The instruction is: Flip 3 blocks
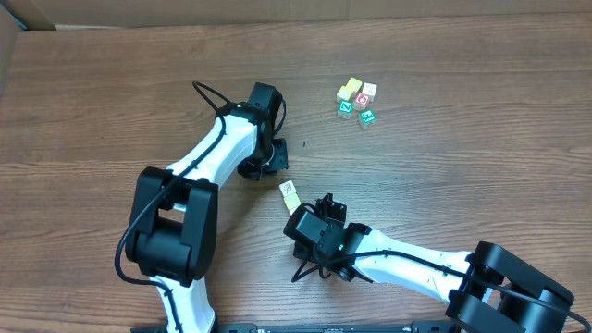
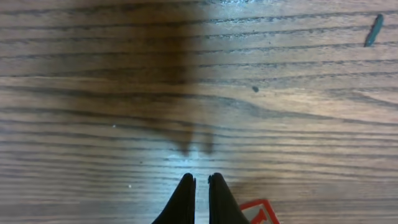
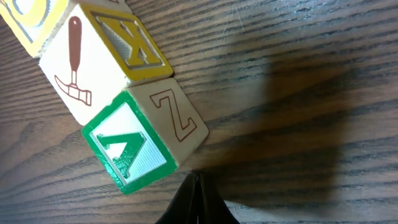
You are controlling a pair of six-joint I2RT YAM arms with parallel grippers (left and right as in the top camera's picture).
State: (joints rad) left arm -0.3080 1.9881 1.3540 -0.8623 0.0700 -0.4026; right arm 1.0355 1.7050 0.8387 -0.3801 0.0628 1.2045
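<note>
Overhead: you see bright, even light on the table (image 1: 444,176); shadows short and soft.
Left wrist: pale glare mid-frame, dark shadow above it.
Right wrist: broad soft shadow at right.

On wooden table (image 1: 462,166): cluster of blocks (image 1: 346,108) upper right, row of three blocks (image 1: 290,192) near centre, just beyond right gripper (image 1: 301,215); left gripper (image 1: 275,153) apart from both.

Block cluster (image 1: 355,100) above and right of centre; row of three blocks beside right tool (image 3: 196,184).
</note>
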